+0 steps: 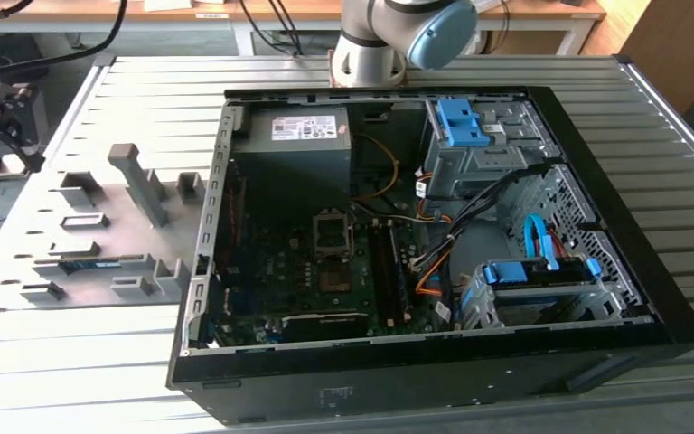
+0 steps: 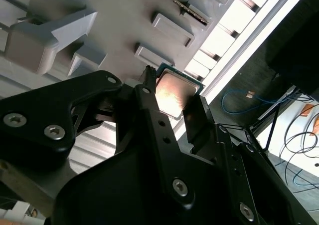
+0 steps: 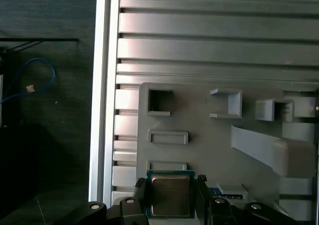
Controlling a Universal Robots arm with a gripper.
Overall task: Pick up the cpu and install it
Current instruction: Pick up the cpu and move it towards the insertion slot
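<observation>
Claw pinching cpu by two opposite edges, black fingers pressing on either side. In second wrist view, cpu sitting between fingers. Cpu hanging over grey fixture plate, near plate's edge beside slatted desk; touching plate or not, cannot tell. In exterior view, fixture plate lying on desk at exterior view's left. Open computer case sitting at centre of frame with motherboard lying inside. Arm base standing at upper centre.
</observation>
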